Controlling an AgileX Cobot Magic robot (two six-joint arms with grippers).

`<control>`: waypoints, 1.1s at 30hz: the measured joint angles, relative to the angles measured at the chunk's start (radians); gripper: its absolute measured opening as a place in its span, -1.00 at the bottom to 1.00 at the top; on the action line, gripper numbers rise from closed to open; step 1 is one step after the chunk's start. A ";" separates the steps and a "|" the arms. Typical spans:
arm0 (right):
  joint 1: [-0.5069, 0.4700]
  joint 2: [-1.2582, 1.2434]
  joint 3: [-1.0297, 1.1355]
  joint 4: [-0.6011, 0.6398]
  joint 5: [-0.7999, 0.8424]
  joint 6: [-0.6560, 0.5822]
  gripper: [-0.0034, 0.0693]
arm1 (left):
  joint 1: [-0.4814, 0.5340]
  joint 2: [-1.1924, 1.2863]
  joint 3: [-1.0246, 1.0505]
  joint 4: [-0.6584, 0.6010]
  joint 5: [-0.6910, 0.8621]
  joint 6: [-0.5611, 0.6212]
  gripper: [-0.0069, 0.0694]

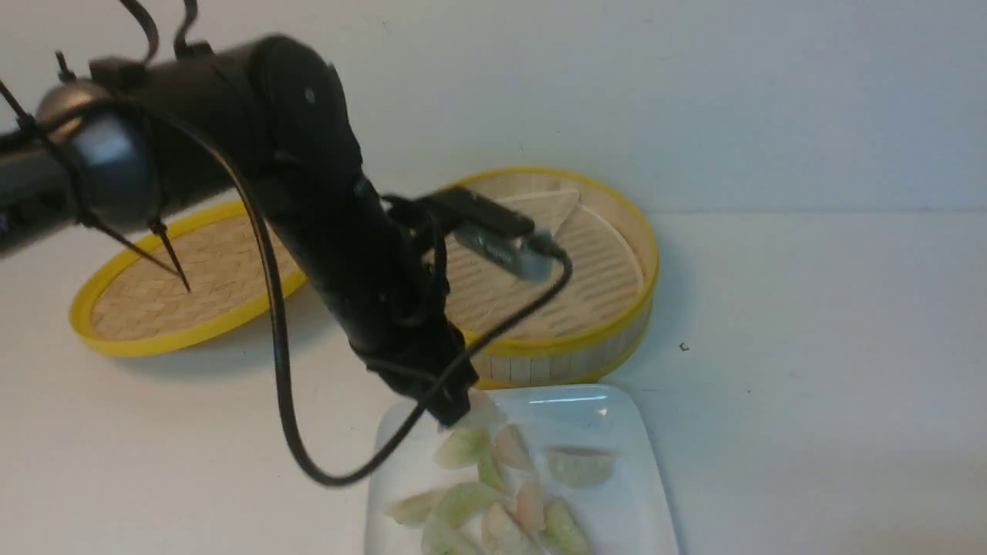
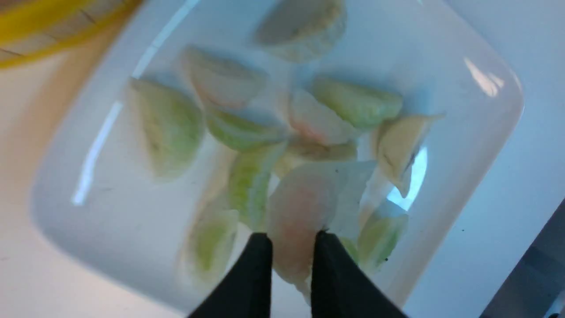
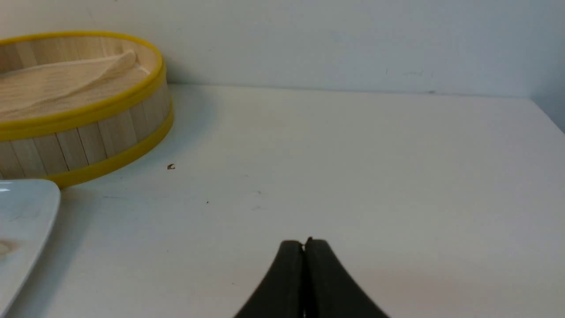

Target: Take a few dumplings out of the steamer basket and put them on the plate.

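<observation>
My left gripper (image 1: 461, 412) hangs over the far left part of the white plate (image 1: 644, 462), shut on a pale pink dumpling (image 1: 484, 407). In the left wrist view the jaws (image 2: 291, 238) pinch that pink dumpling (image 2: 298, 205) just above the plate (image 2: 101, 207). Several green and pink dumplings (image 1: 501, 493) lie heaped on the plate. The steamer basket (image 1: 609, 324) stands right behind the plate; I see only its white liner (image 1: 551, 208) and bamboo floor inside, and my arm hides part of its floor. My right gripper (image 3: 304, 242) is shut and empty above bare table, right of the basket (image 3: 88, 141).
The flat woven lid (image 1: 185, 289) lies at the back left. A wall runs close behind the basket. A small dark speck (image 1: 683, 347) lies on the table right of the basket. The plate's corner (image 3: 26, 207) shows in the right wrist view.
</observation>
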 joint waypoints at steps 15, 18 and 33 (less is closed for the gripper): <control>0.000 0.000 0.000 0.000 0.000 0.000 -0.94 | -0.120 0.092 0.087 0.020 -0.233 0.015 0.03; 0.000 0.000 0.000 0.000 0.000 0.000 -0.94 | -0.120 0.080 0.046 0.036 -0.192 -0.005 0.38; 0.000 0.000 0.000 0.000 0.000 0.000 -0.94 | -0.120 -0.448 0.116 0.078 -0.055 -0.227 -0.81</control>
